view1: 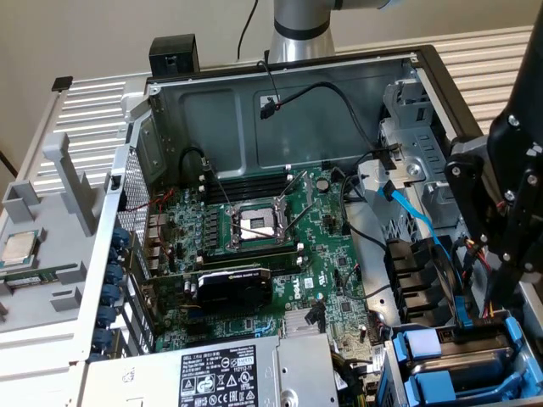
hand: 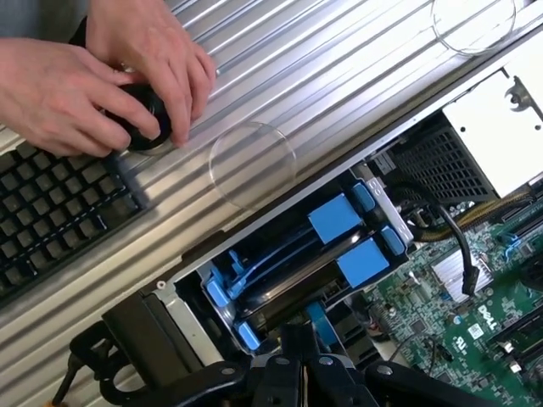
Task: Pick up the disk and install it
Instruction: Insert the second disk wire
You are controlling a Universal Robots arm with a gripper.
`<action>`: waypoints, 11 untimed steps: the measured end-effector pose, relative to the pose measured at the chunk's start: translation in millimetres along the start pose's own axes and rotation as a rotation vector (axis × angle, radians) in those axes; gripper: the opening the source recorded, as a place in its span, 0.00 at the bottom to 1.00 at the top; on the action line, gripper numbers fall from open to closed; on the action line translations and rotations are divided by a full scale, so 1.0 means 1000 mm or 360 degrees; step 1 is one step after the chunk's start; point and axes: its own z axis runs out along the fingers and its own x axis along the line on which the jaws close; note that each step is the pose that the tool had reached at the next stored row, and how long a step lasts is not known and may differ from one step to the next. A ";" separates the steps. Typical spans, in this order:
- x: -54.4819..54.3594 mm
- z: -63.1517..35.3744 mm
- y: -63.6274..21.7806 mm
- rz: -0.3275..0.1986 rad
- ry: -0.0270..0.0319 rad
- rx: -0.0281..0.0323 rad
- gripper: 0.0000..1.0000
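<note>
Blue plastic frames the disk (view1: 484, 360), which sits in the drive cage at the near right corner of the open computer case (view1: 280, 85) in the exterior view; only a dark strip of its top shows between the carrier rails. In the wrist view the same disk (hand: 288, 284) lies between two blue tabs and its blue clips, boxed in by the cage's thin metal walls.

My end effector (view1: 501, 292) hangs just above and beside that cage, black and angular, its fingers drawn fully together with nothing between them. At the far side of the bay, blue and black cables crowd the edge, so open room there is tight; toward the motherboard (view1: 254, 254) the space is freer.

That green board is densely studded, with a square silver socket frame at its middle and a black card nearer. A grey power-supply box (view1: 229, 373) with a black-and-white label fills the near edge. Outside the case, on the exterior view's left, a small silver chip (view1: 21, 248) lies in a grey tray.

Beyond the case wall, the ribbed metal desk (hand: 339, 76) carries a black keyboard (hand: 59, 212), and a person's hands (hand: 102, 76) grip a small black round object there.
</note>
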 end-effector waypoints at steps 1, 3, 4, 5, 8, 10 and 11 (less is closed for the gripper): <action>-0.001 0.0001 -0.0009 -0.0009 0.00001 0.00001 0.11; -0.001 0.0002 -0.0022 -0.0031 0.00007 0.00000 0.11; -0.002 0.0002 -0.0026 -0.0047 0.00012 0.00001 0.11; -0.002 0.0004 -0.0028 -0.0073 0.00016 0.00005 0.11; -0.002 0.0005 -0.0028 -0.0159 0.00039 0.00003 0.11; -0.002 0.0006 -0.0029 -0.0217 0.00053 0.00004 0.11; -0.002 0.0006 -0.0029 -0.0246 0.00060 0.00004 0.11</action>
